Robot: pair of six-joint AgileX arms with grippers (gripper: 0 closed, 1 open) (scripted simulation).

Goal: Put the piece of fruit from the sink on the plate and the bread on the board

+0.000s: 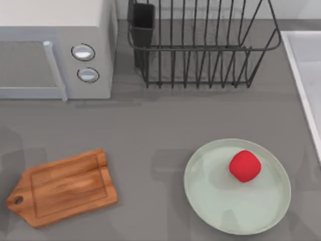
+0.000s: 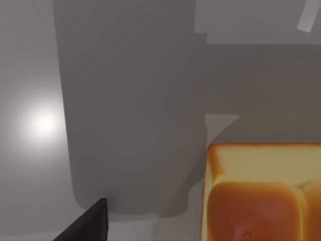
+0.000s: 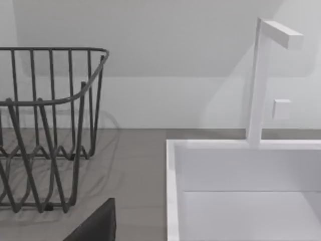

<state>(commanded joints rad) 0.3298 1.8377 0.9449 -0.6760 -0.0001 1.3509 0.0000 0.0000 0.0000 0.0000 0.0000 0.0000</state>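
Note:
The red piece of fruit point(image 1: 245, 165) lies on the pale green plate point(image 1: 210, 201), in its upper right part, at the table's front right. At the front left the wooden board point(image 1: 65, 188) lies bare, handle toward the left edge. The golden-brown bread point(image 2: 261, 196) sits close in the left wrist view, over a grey surface, beside a dark part of my left gripper point(image 2: 88, 226). The white sink point(image 3: 173, 191) is in the right wrist view, with a dark part of my right gripper point(image 3: 98, 226) at the near edge. The sink's rim point(image 1: 301, 75) runs along the table's right side.
A microwave point(image 1: 55, 50) stands at the back left and a dark wire dish rack point(image 1: 200, 45) at the back middle. A white faucet point(image 3: 258, 80) rises behind the sink. Open grey counter lies between the board and the plate.

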